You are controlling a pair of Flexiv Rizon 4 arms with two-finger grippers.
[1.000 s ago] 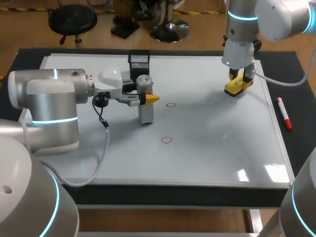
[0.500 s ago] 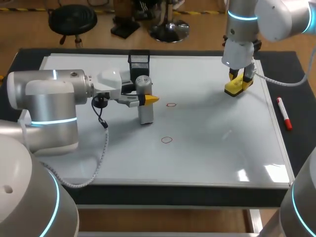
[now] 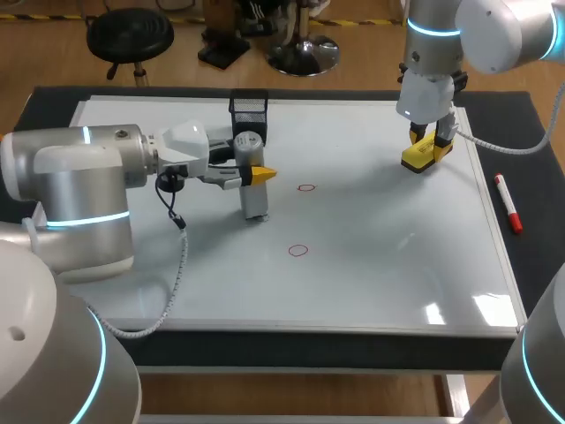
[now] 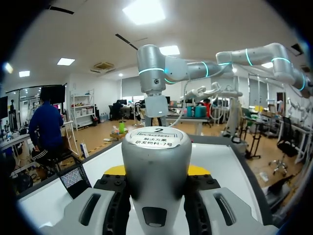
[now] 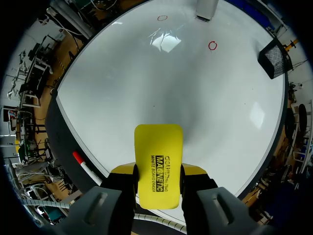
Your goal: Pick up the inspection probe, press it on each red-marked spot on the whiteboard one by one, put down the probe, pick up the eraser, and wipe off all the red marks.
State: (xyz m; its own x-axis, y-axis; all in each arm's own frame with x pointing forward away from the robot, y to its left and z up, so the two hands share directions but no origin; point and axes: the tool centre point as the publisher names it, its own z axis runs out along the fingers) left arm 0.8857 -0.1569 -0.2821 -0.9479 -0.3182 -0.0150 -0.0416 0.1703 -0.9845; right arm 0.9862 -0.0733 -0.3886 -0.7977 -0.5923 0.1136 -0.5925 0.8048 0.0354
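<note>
Your left fingers [image 3: 265, 175] clamp the inspection probe [image 3: 255, 196] upright, beside the red circles [image 3: 306, 187]; your right fingers [image 5: 194, 171] grip the eraser [image 5: 158, 161], seemingly ready for wiping.

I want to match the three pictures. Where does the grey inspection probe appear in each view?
Head view: the inspection probe stands upright over the whiteboard, gripped by the left claw, just in front of the black mesh holder.
Left wrist view: it fills the middle, inside the claw.
Right wrist view: only its lower end shows, far across the board.
Shared landmark: the black mesh holder.
</note>
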